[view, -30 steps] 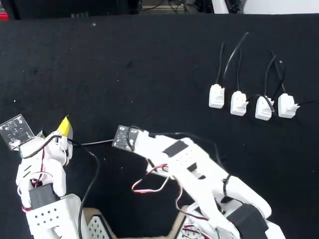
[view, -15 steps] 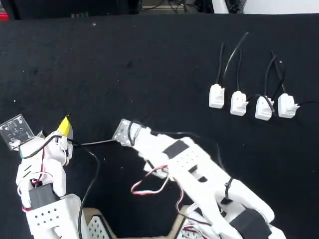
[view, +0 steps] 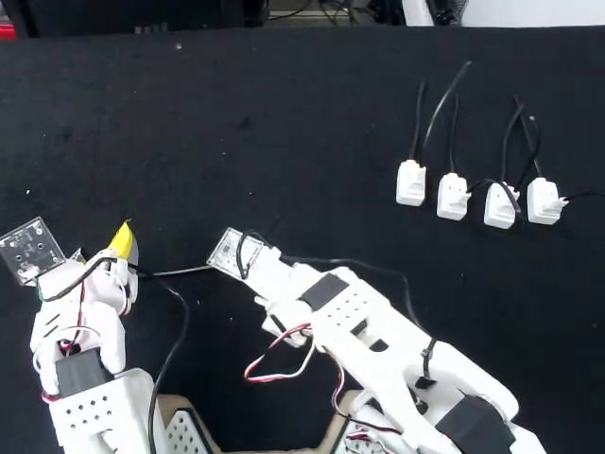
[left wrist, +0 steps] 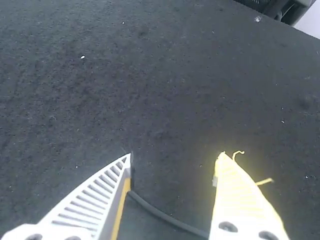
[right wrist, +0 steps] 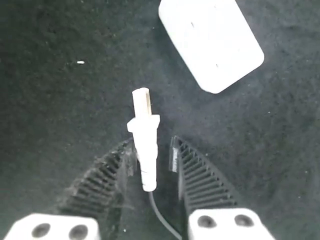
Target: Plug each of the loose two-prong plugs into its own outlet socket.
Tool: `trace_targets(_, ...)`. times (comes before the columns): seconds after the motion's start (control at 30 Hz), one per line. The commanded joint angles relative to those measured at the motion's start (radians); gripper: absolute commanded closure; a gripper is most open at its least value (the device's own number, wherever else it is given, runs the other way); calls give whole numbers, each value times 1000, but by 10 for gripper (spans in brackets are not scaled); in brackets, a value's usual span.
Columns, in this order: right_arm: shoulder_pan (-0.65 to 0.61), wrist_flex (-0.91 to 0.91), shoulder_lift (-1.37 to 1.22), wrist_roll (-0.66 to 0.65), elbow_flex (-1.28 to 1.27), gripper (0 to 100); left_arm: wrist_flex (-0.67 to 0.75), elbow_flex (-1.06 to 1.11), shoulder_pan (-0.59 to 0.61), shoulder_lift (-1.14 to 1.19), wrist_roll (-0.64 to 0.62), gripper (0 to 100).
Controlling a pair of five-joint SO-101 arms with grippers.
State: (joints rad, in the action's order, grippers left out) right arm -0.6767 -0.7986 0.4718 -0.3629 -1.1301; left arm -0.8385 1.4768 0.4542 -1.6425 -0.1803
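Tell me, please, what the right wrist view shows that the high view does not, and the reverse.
Right wrist view: the right gripper part open around a white plug, prong end forward; a white socket block lies on the black table ahead, not touching it. High view: four white corded pieces in a row at the table's right side, and the left arm with its yellow fingertip. Both: the black table and the right arm.
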Motion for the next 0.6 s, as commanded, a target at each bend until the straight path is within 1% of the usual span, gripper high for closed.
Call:
trace_targets(0.0,-9,64,-30,6,10,889,-3,-27,-8,-11,-5,737)
trace_targets(0.27,-14,2,-213,-3,160,899,-3,-27,-8,-11,-5,737)
trace_targets(0.3,-11,-14,-223,-5,173,926,-3,-27,-8,-11,-5,737)
trace_targets(0.33,-9,-26,-226,-5,182,973,-3,-27,-8,-11,-5,737)
trace_targets(0.37,-8,-40,-222,-17,186,992,-3,-27,-8,-11,-5,737)
trace_targets(0.4,-8,-61,-213,-37,188,979,-3,-27,-8,-11,-5,737)
trace_targets(0.47,-6,-101,-173,-77,191,987,-3,-27,-8,-11,-6,737)
trace_targets(0.57,-9,-167,-62,-92,191,988,-3,-27,-8,-11,-9,737)
